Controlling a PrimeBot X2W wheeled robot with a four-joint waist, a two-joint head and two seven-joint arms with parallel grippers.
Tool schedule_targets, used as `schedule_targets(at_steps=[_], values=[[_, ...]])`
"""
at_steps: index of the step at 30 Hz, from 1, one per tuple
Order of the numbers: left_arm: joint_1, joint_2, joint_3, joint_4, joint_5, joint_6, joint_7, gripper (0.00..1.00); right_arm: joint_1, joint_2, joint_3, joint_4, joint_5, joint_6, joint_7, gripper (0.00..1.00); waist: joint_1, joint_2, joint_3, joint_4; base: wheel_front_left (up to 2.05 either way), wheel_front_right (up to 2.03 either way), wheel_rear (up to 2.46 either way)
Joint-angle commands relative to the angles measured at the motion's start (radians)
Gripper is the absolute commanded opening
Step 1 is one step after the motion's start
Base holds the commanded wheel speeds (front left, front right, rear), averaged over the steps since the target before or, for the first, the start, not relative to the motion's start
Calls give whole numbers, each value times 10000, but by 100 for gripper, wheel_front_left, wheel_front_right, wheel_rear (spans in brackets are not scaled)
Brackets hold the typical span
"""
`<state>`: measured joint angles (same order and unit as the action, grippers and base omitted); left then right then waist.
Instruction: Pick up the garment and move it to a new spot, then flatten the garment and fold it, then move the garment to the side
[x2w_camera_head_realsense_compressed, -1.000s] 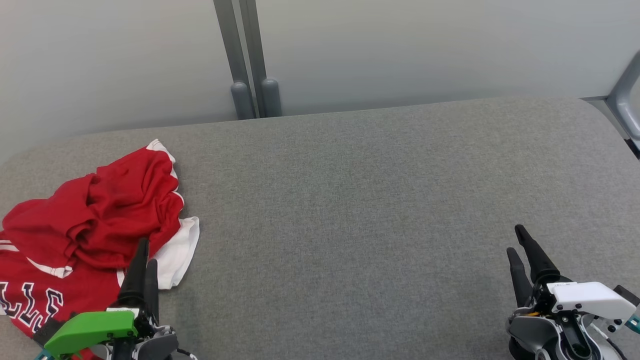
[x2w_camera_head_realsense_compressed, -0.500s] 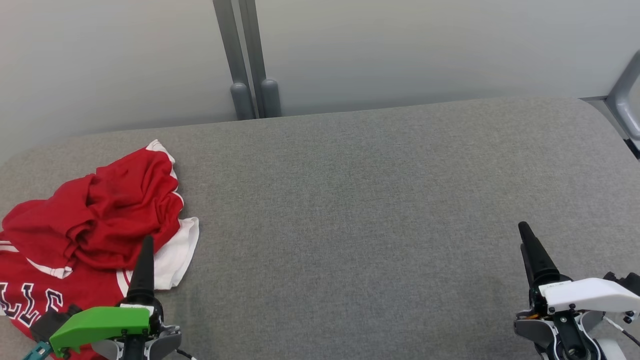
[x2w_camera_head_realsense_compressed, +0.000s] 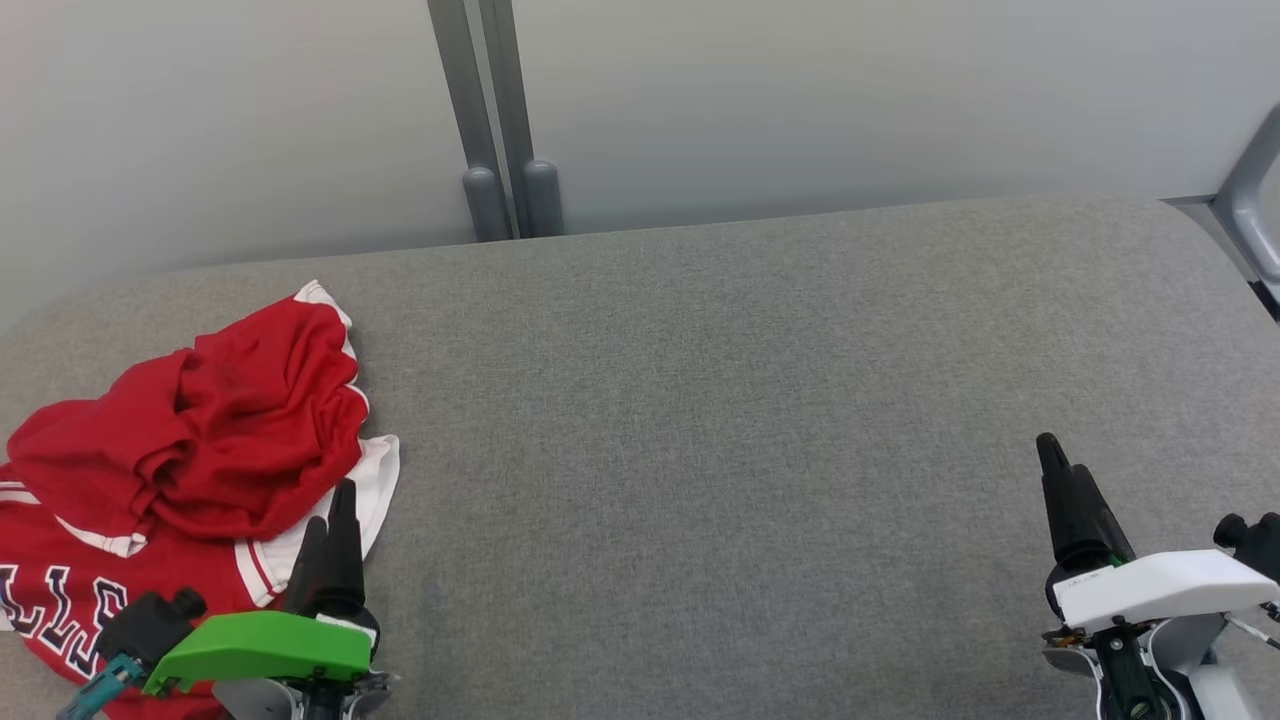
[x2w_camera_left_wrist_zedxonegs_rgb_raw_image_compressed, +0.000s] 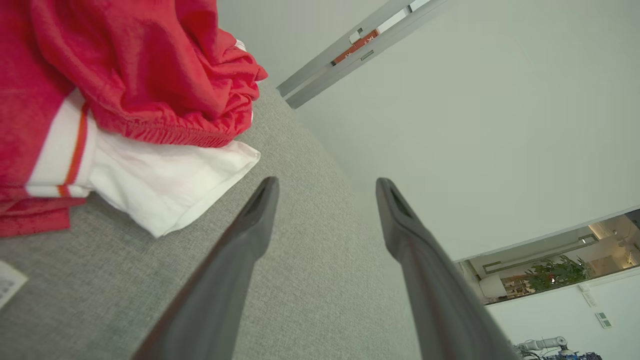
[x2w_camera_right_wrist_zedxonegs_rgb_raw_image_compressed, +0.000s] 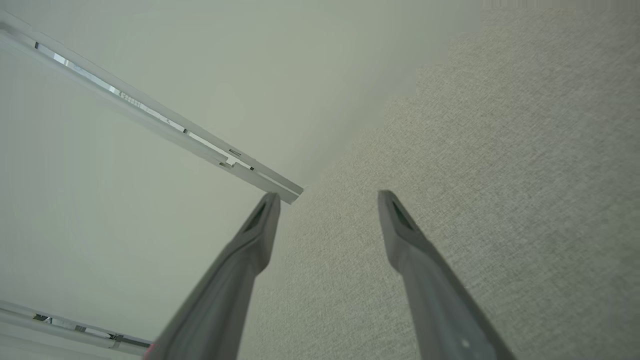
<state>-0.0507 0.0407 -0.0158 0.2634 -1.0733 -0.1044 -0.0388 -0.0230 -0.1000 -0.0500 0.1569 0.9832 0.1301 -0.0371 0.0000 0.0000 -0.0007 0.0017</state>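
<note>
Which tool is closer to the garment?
The left tool, with the green cover: it sits beside the white hem of the red garment. The right tool, white-covered, is far across the grey surface.

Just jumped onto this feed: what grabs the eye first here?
A crumpled red garment with white trim lies bunched at the left end of the grey fabric surface. The left claw, open, sits near its white edge; the right claw, also open, hovers far right over bare grey.

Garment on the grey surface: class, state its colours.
Red garment with white trim and dark lettering; clearest in the head view.
</note>
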Motion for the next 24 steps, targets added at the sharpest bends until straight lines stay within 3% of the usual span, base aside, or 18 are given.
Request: schedule_targets(at_steps=[1,24], values=[[-36,67,-43,-82,519,45,-108,100,0,-126,33,-214,-446,3,-123,100,0,0,-9,-1,0,0,0],[264,115,147,60,4076,-30,-837,100,226,-493,390,-246,-3707,5,-855,100,0,0,-125,-43,0,0,0]])
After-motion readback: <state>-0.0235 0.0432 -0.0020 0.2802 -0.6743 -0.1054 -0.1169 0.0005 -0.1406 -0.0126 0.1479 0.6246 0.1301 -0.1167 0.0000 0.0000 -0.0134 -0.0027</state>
